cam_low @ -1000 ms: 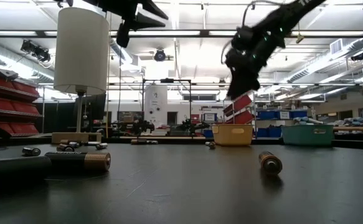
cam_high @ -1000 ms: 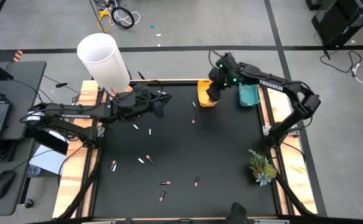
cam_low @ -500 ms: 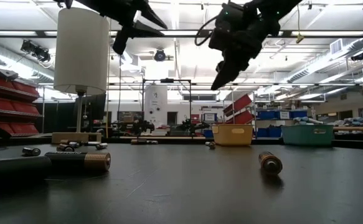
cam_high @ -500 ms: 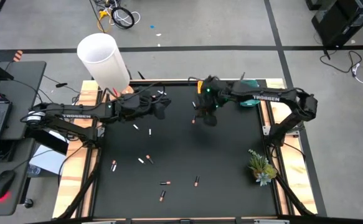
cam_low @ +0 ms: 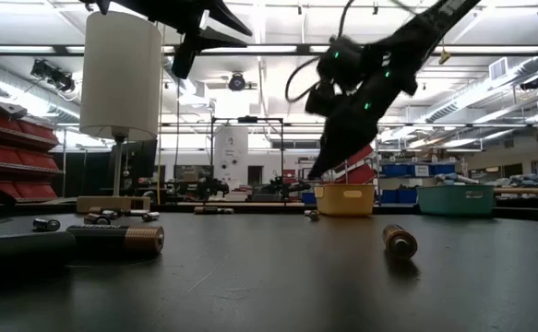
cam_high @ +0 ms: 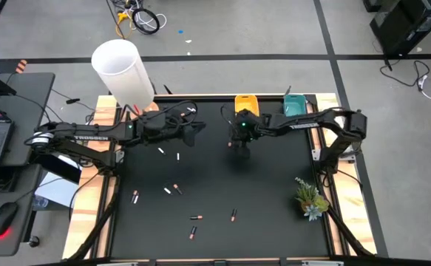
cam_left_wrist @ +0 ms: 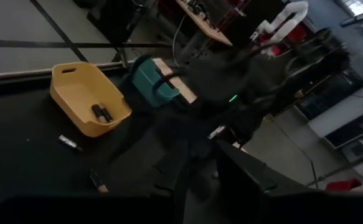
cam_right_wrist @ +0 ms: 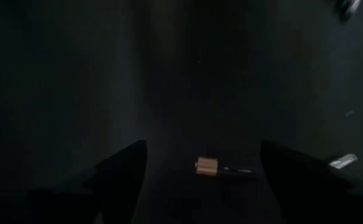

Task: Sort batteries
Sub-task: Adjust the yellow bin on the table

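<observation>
your landmark is the yellow tray (cam_high: 246,104) at the black mat's (cam_high: 274,192) far edge. well left of it stands the white cylinder (cam_high: 123,72), and your left gripper (cam_high: 197,131) hangs between the two; you cannot tell how far its fingers are apart or whether it holds anything. loose batteries (cam_high: 177,188) lie scattered on the mat, nearer you than the tray. just in front of the tray your right gripper (cam_high: 239,140) hovers, fingers spread wide and empty, over one dark battery (cam_right_wrist: 222,168). two batteries (cam_left_wrist: 101,112) lie inside the tray, and the teal tray (cam_high: 294,106) sits to its right

Black table (cam_high: 274,192) carries scattered batteries (cam_high: 172,190), two trays, plant.
</observation>
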Robot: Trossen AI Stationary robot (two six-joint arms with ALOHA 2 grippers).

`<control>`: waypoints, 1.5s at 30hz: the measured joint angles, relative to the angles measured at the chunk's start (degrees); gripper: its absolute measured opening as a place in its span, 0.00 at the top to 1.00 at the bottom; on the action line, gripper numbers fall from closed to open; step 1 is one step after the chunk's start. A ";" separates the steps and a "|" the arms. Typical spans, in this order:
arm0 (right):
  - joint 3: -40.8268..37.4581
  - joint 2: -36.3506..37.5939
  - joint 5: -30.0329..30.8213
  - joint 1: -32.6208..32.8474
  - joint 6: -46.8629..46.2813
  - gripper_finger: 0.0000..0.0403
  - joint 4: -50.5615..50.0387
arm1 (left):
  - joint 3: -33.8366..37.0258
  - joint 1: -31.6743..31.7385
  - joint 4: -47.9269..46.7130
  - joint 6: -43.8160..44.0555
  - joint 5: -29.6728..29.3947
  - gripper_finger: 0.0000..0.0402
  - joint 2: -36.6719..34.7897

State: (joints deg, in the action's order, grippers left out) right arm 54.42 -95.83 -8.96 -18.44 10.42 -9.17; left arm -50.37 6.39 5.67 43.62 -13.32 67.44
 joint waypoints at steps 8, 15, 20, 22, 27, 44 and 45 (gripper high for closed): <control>-0.07 -6.21 3.74 -0.07 -1.65 0.23 3.16 | 0.00 -0.02 3.54 0.13 1.61 0.76 0.00; -2.20 -6.21 -1.09 -1.28 -1.93 0.32 9.69 | 0.00 -0.13 3.73 0.15 2.07 0.76 0.00; -7.28 -6.16 -2.95 -2.63 -5.62 0.37 21.43 | 0.00 -0.15 3.67 1.19 2.07 0.76 0.00; -9.44 -6.10 -3.01 -3.03 -7.27 0.39 25.74 | 0.00 -0.15 3.67 2.07 2.07 0.76 0.00; -15.62 -6.10 -1.07 -3.13 -7.66 0.40 37.16 | 0.00 -0.15 3.41 4.56 2.05 0.76 0.00; -19.74 -1.47 2.11 -0.98 -4.05 0.30 44.31 | 0.00 -0.15 3.82 6.60 2.49 0.76 0.00; -19.74 0.45 3.15 -1.00 -5.25 0.31 43.58 | 0.00 -0.15 3.82 6.63 2.86 0.76 0.00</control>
State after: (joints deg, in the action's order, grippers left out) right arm 34.68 -95.38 -5.81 -19.43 5.17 34.42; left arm -50.37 6.24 9.49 50.24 -10.46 67.44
